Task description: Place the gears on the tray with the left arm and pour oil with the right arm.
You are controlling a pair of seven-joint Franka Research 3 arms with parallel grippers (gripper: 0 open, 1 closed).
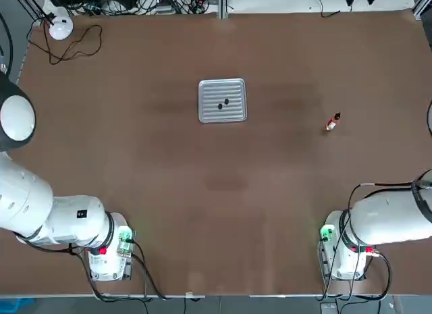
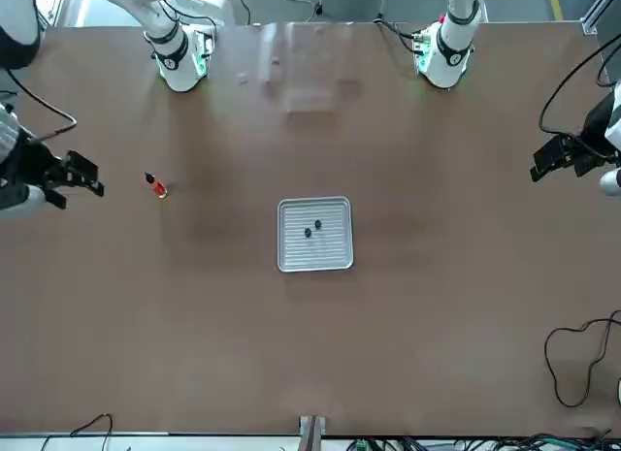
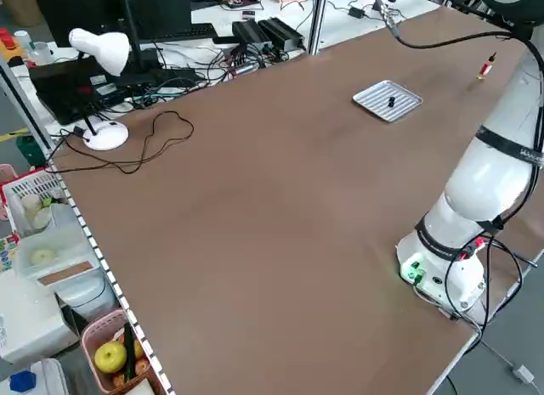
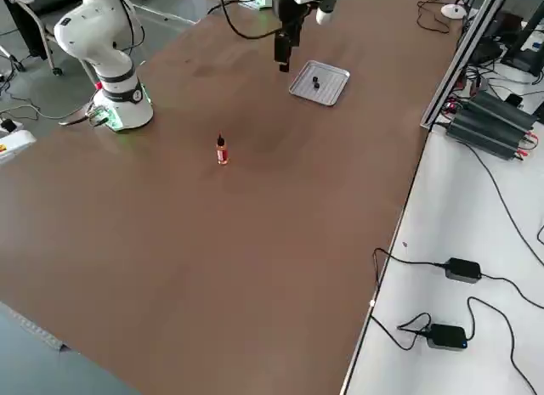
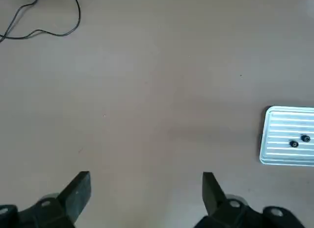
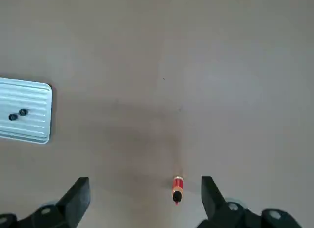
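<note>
Both grippers have their fingers spread wide and hold nothing. Seen from the left wrist, the left gripper (image 5: 146, 196) hangs high over bare table, and the tray (image 5: 288, 136) lies well off to one side of its fingers. The two gears (image 5: 299, 141) already sit on the tray, close together near its middle.

Seen from the right wrist, the right gripper (image 6: 145, 198) hangs high above the oil (image 6: 177, 188). The bottle stands on the table under the gap between the fingers, closer to one finger than the other. The tray is well away from these fingers too.

The gear part looks done. The oil part looks not done yet.

What could go wrong? The bottle is thin and light. Since it is not in the middle of the gap, one finger could bump it on the way down and knock it over. A weak grip could let it slip. Pouring off to the side could put oil on the table and miss the gears.
</note>
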